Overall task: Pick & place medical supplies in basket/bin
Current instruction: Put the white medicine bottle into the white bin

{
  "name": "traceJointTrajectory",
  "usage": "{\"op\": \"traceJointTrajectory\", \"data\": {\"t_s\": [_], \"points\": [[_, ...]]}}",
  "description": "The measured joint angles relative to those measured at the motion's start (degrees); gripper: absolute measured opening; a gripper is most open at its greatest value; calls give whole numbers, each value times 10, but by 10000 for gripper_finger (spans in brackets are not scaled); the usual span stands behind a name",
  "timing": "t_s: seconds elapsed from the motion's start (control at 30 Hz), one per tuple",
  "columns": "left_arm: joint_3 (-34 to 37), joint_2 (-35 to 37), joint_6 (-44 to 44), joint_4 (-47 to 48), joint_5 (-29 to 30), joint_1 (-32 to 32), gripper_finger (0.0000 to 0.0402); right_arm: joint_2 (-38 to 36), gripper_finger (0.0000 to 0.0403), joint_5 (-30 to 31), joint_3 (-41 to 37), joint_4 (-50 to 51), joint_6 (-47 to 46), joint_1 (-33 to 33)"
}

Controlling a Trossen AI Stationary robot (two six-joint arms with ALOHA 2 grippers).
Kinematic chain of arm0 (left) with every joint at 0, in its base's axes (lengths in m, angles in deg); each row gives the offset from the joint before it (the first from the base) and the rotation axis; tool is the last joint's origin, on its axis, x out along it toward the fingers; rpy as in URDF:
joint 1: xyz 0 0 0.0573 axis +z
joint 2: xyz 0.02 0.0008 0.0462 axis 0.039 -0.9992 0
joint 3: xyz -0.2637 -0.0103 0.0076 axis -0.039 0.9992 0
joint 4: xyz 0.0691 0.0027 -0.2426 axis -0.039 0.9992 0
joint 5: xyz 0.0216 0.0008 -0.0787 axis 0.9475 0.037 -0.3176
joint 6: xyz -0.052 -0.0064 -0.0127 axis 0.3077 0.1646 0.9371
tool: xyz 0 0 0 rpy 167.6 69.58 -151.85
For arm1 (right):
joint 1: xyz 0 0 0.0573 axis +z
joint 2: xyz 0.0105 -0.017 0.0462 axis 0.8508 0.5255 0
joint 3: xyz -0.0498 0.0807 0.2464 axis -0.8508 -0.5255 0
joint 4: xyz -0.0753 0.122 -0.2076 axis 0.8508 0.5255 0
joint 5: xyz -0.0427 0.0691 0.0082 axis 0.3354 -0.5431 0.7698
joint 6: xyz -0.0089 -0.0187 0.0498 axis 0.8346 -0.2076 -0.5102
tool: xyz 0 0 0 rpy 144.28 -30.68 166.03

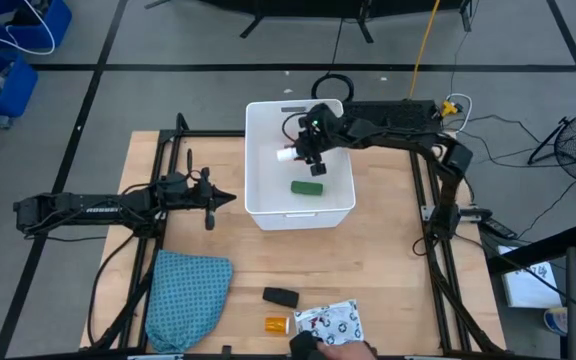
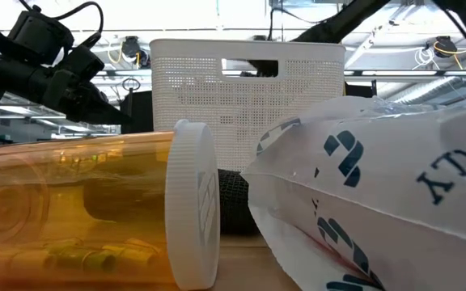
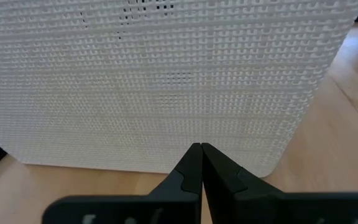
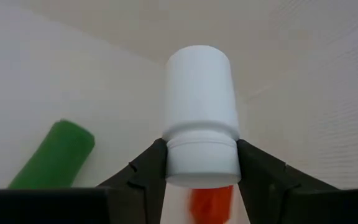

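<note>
The orange vial (image 2: 71, 210) lies closest, beside the packet (image 2: 379, 194); inside the bin (image 1: 268, 205) the right gripper (image 4: 197, 171) clamps the white bottle (image 4: 201, 118); the left gripper (image 3: 201, 168) is closed, empty.

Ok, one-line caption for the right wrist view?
Right gripper holds the white bottle inside the bin, beside the green block.

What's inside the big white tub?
A green block lies on the tub's floor. The right hand holds a white bottle there. The arm hides whatever lies beneath it.

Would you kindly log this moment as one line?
right gripper: holds white bottle inside bin | left gripper: shut, beside bin | green block: binned
</note>
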Motion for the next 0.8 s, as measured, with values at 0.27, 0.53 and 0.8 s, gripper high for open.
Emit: {"op": "traceJointTrajectory", "data": {"t_s": [0.27, 0.53, 0.8], "points": [[0, 0, 2, 0, 0, 0, 8, 42, 152, -1, 3, 9, 2, 0], [0, 0, 3, -1, 0, 0, 8, 44, 154, 3, 2, 15, 1, 0], [0, 0, 3, -1, 0, 0, 8, -15, 153, 33, -1, -66, -15, 15]]}}
